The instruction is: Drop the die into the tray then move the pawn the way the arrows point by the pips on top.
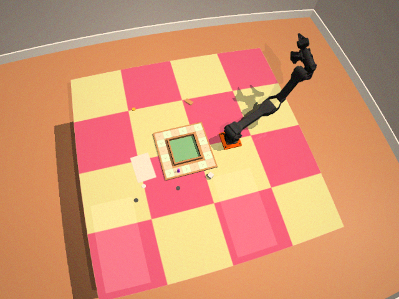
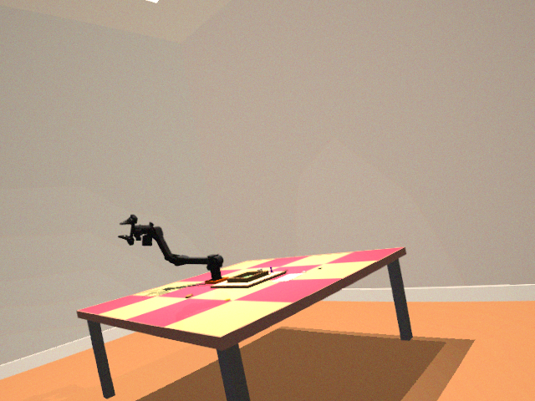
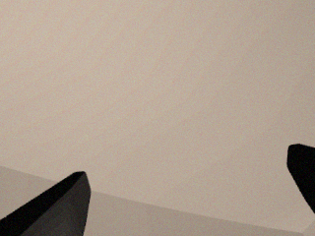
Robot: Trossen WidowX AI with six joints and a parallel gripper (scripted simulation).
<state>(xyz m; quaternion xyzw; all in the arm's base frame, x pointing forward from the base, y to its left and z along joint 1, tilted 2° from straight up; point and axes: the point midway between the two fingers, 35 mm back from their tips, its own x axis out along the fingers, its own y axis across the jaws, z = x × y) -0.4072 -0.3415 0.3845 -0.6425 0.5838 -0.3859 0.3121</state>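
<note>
Gripper: fingers wide apart, nothing between them; aimed off toward the wall, well away from the board
Arm: black, reaching out from an orange base plate beside the board
Die: white cube on the surface, just beside a corner of the board, not in the tray; top pips too small to read
Die handling: probably light and stiff, sharp-edged enough to twist if pinched off-centre; take two opposite flat sides, low down
Tray: green floor, raised brown walls, in the middle of the board; die should roll and stay in if let go low
Pawn: purple, upright on the ring; small, likely easy to tip, best held round the body
Surface: pink and yellow checks; pale card near the board
Room: plain greyish walls, orange floor, pale skirting
</note>
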